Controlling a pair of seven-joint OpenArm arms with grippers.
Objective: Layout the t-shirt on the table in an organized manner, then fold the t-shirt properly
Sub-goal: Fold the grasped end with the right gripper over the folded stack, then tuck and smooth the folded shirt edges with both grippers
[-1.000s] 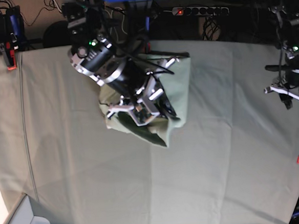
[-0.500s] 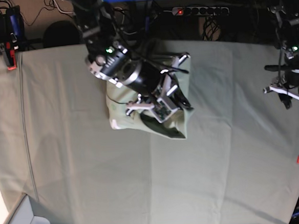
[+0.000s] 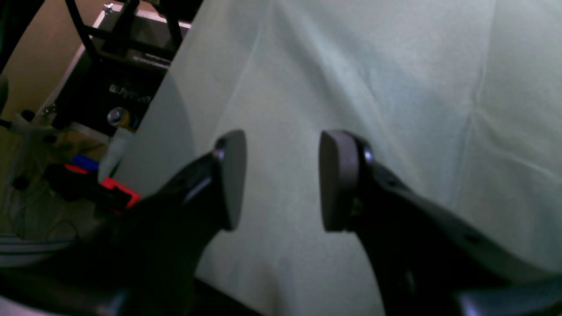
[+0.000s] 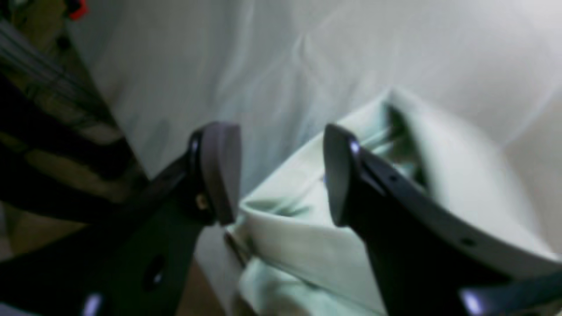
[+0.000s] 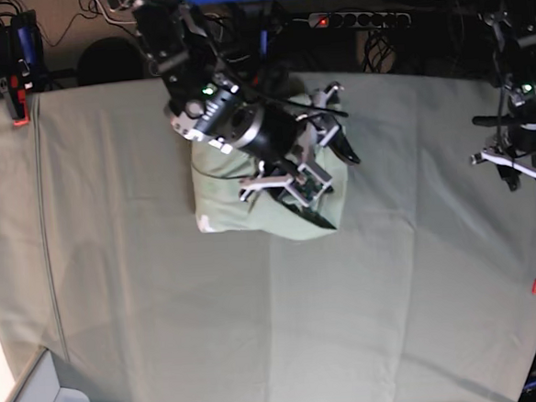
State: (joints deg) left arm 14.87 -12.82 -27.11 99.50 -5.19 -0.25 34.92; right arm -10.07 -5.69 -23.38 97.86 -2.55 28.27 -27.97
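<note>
soft matt cloth t-shirt, creased cloth table

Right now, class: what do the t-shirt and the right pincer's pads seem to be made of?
The t-shirt: soft matte woven fabric, judging by its limp folds and creases. Right pincer pads: smooth grey, probably rubber or plastic; too blurred to be sure.

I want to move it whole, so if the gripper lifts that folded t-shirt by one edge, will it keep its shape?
Probably not. The t-shirt looks soft; its layers curl and gape, so it would likely droop and unfold. It seems light, and might slide on the table cloth.
</note>
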